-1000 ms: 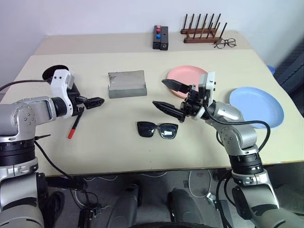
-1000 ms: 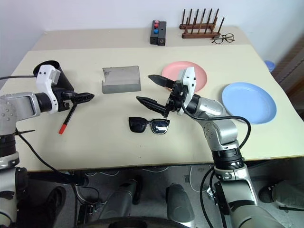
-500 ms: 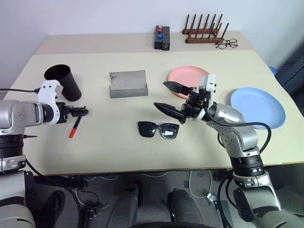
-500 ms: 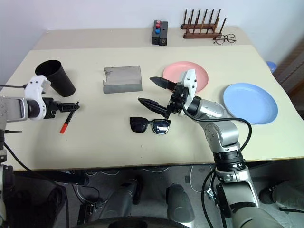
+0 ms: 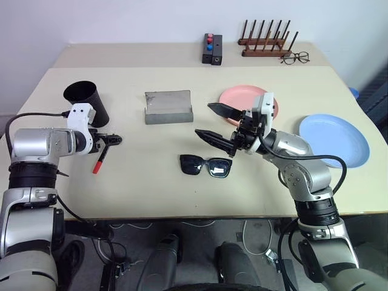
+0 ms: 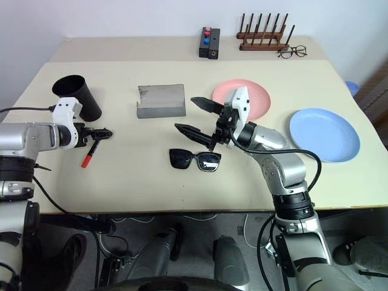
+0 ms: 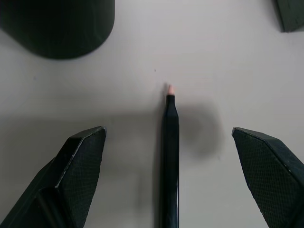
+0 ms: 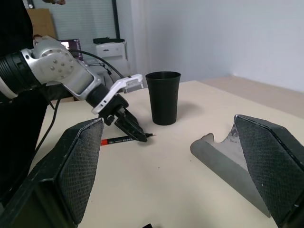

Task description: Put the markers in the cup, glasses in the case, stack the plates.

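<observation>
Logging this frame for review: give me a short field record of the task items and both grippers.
left gripper: open, straddling the black marker
right gripper: open, empty, above the table
cup: upright, beside left gripper
sunglasses: on table, outside case
case: lid open
plates: pink plate and blue plate apart, unstacked

On the surface (image 5: 151,188), the cup (image 5: 85,103) stands far left, a marker (image 5: 100,159) just before it. The case (image 5: 168,107) lies right of the cup, the glasses (image 5: 206,167) before the case. One plate (image 5: 237,97) sits right of the case, another plate (image 5: 336,139) farther right. A rack (image 5: 267,45), spectacles (image 5: 295,58) and a box (image 5: 212,50) stand at the back.
</observation>
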You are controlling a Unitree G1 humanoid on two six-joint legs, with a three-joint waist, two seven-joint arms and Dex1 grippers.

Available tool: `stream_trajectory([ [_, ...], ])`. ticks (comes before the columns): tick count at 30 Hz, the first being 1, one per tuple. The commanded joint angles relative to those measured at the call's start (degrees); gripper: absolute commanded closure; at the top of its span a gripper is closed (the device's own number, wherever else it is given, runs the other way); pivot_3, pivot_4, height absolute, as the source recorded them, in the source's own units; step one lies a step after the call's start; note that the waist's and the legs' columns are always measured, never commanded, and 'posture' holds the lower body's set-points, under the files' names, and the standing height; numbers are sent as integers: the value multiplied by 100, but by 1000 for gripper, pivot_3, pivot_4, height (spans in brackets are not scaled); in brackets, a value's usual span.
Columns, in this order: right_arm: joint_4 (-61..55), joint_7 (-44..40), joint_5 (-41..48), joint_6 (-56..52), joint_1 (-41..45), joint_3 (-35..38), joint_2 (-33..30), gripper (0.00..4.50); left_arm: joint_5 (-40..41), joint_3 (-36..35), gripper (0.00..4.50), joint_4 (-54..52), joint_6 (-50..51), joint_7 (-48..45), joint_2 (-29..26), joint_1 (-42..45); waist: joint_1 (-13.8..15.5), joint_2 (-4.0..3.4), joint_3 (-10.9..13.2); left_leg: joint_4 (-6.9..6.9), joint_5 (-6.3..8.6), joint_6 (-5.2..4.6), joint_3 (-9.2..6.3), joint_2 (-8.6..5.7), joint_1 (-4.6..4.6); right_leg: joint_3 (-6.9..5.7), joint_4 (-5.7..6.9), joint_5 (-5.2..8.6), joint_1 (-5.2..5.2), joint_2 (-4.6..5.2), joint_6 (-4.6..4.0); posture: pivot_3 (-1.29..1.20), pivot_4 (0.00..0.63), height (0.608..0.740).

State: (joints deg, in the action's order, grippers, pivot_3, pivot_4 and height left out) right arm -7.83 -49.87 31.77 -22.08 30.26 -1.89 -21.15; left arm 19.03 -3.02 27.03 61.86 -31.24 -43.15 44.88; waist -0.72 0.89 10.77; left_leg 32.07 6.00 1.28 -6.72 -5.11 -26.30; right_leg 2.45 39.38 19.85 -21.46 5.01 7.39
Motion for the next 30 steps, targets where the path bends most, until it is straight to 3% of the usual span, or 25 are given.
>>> stream_trajectory([
  [1, -273, 55, 44, 4, 148, 62, -5, 3, -174, 129, 315, 172, -128, -91, 122, 39, 0, -1, -1, 0, 0, 0, 0, 0, 0, 0, 0, 0, 1, 0, 0, 0, 150, 740],
  [3, -277, 71, 28, 9, 138, 54, -4, 3, -200, 141, 913, 149, -63, -156, 169, 51, -1, -1, -1, 0, 0, -1, 0, 0, 0, 0, 0, 0, 0, 0, 0, 0, 150, 740],
  [5, -284, 84, 14, 22, 113, 55, -13, 3, -197, 156, 1792, 77, 47, -268, 177, 42, 1, -1, -1, 0, -1, -1, 0, -2, 0, 0, 0, 0, 1, 1, 0, 0, 150, 740],
  [10, -293, 94, -1, 43, 88, 50, -21, 3, -190, 169, 4355, -77, 224, -429, 145, 13, -1, -1, -1, 0, -1, -2, 0, -4, 0, 0, -1, 0, 1, 0, 0, 0, 150, 740],
  [21, -125, 5, -73, 154, 139, 41, -2, 3, 86, -78, 4446, -1346, 439, -982, -376, -241, -37, 2, 1, -2, -1, -1, 0, 1, -11, 1, 0, 0, 2, -3, 0, 0, 150, 740],
  [25, -84, -104, -6, 137, 138, 82, 2, 3, 396, -590, 4446, -1946, -258, -1147, -248, -431, -33, 2, 1, -3, -1, -1, 1, 1, -11, 1, -3, 0, 1, 0, 0, 0, 150, 740],
  [30, 21, -597, 174, -74, 88, 135, -309, 3, 647, -1484, 4446, -2111, -2200, -981, 397, -308, 1, 3, 1, 1, -1, -1, -1, -1, -11, -4, -13, 0, 2, 4, 0, 0, 150, 740],
])
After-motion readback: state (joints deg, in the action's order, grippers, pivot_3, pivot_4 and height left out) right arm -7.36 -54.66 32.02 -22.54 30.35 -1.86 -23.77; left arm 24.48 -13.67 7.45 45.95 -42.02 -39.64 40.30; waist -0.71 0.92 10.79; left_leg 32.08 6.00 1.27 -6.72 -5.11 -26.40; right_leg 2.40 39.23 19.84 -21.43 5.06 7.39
